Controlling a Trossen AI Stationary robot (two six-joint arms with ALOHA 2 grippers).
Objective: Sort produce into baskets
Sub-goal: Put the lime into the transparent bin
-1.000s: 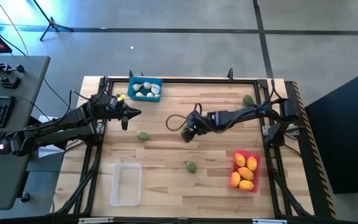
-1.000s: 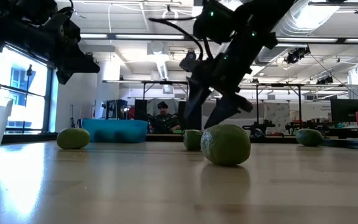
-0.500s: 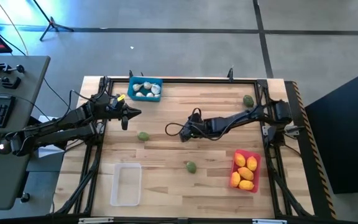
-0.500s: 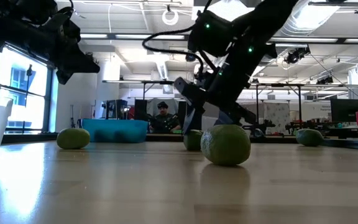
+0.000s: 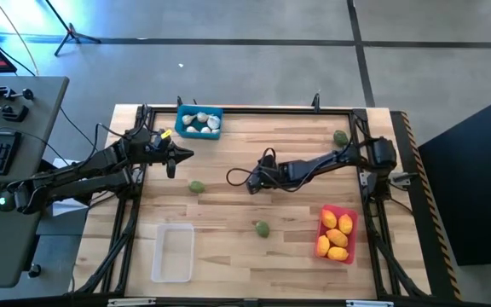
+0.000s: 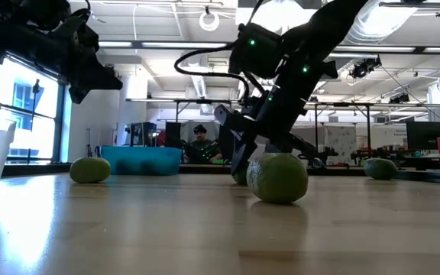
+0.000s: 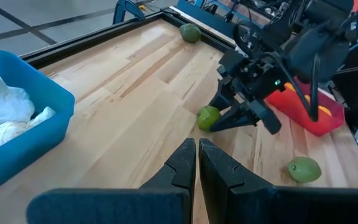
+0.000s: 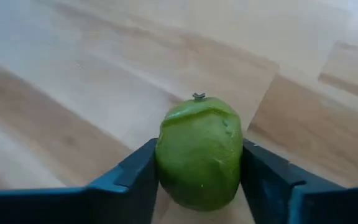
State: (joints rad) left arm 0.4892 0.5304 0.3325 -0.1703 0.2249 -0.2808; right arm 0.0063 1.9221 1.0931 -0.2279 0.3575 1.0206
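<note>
Right gripper (image 8: 197, 186) low at table centre, fingers (image 8: 126, 180) pressed against both sides of green fruit (image 8: 199, 152). Left gripper (image 7: 196, 163) shut, empty.

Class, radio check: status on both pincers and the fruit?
Right pincer closed around green fruit mid-table. Left pincer shut, empty, hovering near blue bin. Nothing blocking.

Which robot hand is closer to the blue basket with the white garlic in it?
The left. The left gripper hangs just in front of the blue basket, fingers shut. The right gripper is at mid-table, closing around a green fruit.
</note>
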